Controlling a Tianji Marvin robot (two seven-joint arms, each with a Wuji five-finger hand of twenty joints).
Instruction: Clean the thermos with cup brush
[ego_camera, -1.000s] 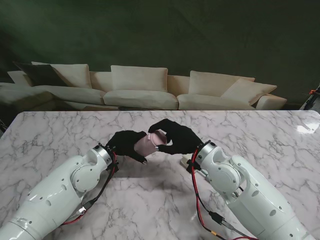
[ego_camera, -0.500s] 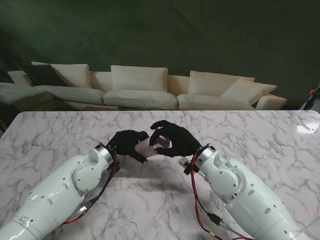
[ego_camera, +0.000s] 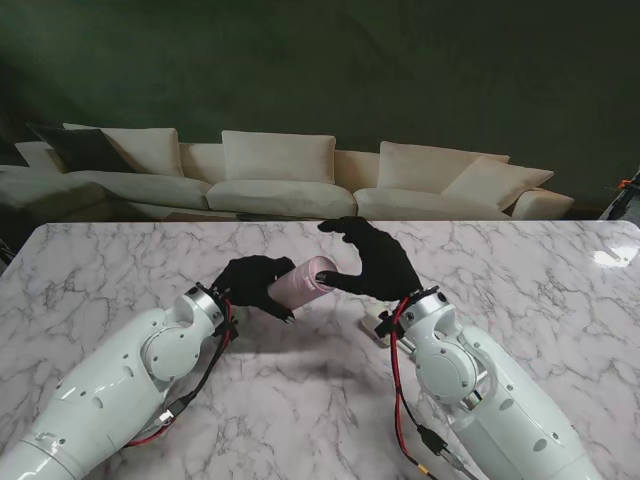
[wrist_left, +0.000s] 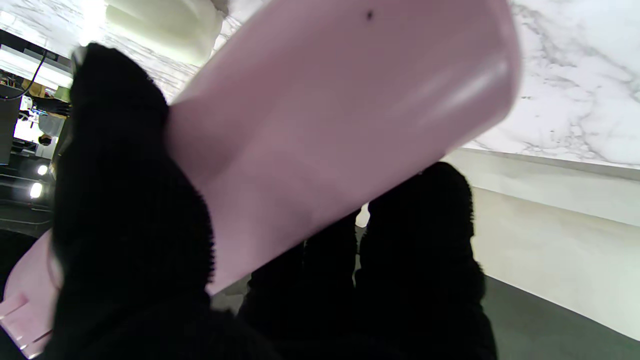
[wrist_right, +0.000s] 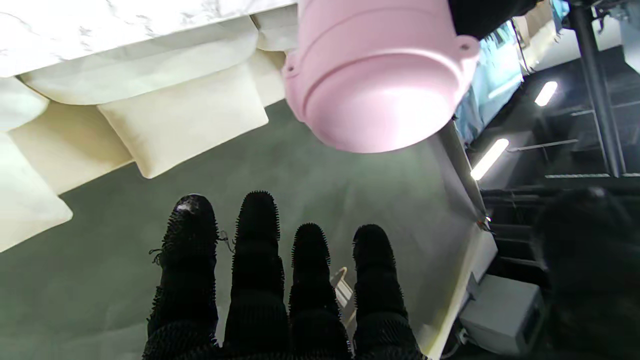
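Observation:
The pink thermos (ego_camera: 306, 282) is held off the marble table, lying almost level with its capped end toward my right hand. My left hand (ego_camera: 250, 281), in a black glove, is shut on its body. The left wrist view shows those gloved fingers (wrist_left: 135, 225) wrapped around the pink thermos (wrist_left: 340, 125). My right hand (ego_camera: 368, 259) hovers just past the thermos's end, with its fingers spread and nothing in it. In the right wrist view the fingers (wrist_right: 257, 270) stretch out straight, apart from the thermos's capped end (wrist_right: 380, 75). I cannot make out a cup brush.
A small whitish object (ego_camera: 374, 324) lies on the marble table (ego_camera: 120, 270) beside my right wrist, too small to identify. A cream sofa (ego_camera: 280, 180) stands beyond the table's far edge.
My right hand has come off the thermos's end, opened, and lifted away to the right and farther from me. The thermos, still in my left hand, now shows more of its length.

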